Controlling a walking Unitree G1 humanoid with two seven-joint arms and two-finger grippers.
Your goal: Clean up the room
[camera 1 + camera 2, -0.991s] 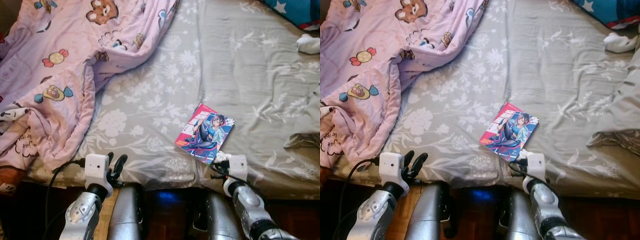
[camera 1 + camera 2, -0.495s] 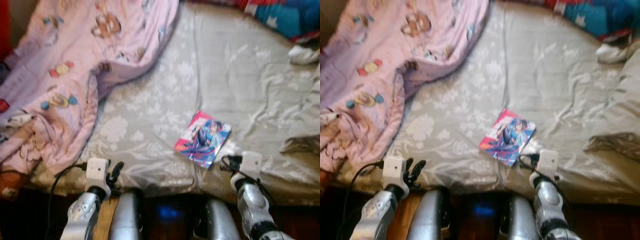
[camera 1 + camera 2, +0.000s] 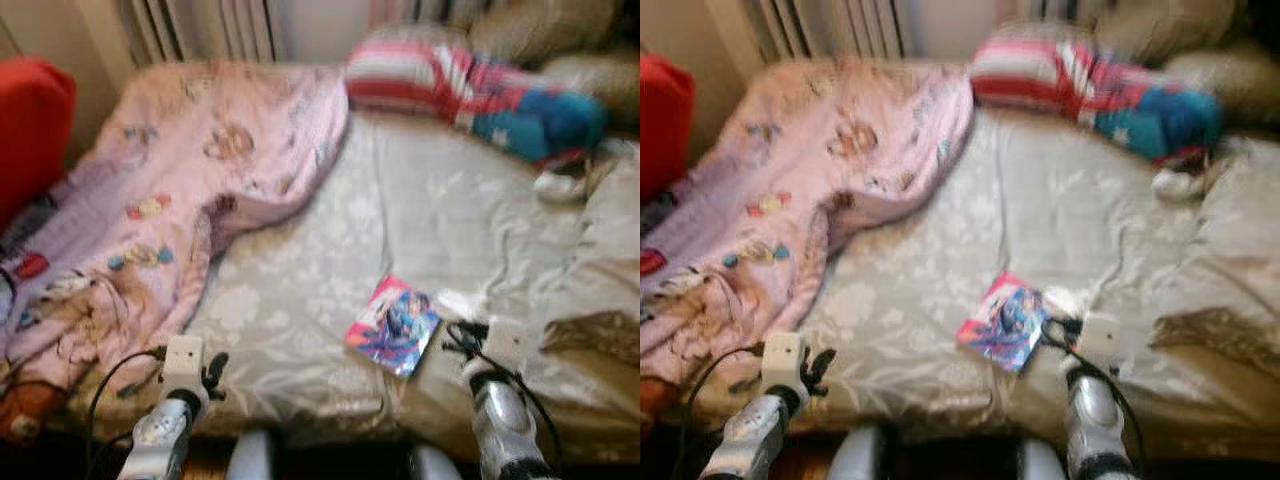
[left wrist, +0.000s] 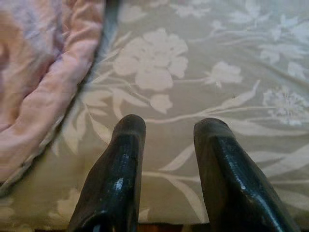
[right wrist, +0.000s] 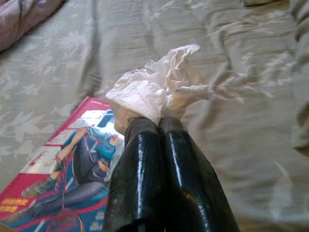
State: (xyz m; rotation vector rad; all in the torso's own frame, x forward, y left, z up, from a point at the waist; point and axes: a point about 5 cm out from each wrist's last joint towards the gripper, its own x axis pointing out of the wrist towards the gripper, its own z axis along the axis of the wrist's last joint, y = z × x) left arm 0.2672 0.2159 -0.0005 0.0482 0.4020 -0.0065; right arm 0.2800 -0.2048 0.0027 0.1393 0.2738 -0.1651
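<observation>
Right gripper (image 5: pixel 161 126) clamped on crumpled tissue (image 5: pixel 157 87) beside comic book (image 3: pixel 393 325) on bed (image 3: pixel 330 250), left gripper (image 4: pixel 166 130) fingers apart, unloaded

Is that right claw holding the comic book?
No. The right gripper is shut on a crumpled white tissue, while the comic book lies flat on the bedsheet beside it.

A book (image 3: pixel 393 326) lay on the bed (image 3: pixel 320 260) near its front edge, a blanket (image 3: pixel 150 200) at its ten o'clock, pillows (image 3: pixel 470 90) at one o'clock, a tissue (image 5: pixel 157 87) just right.
</observation>
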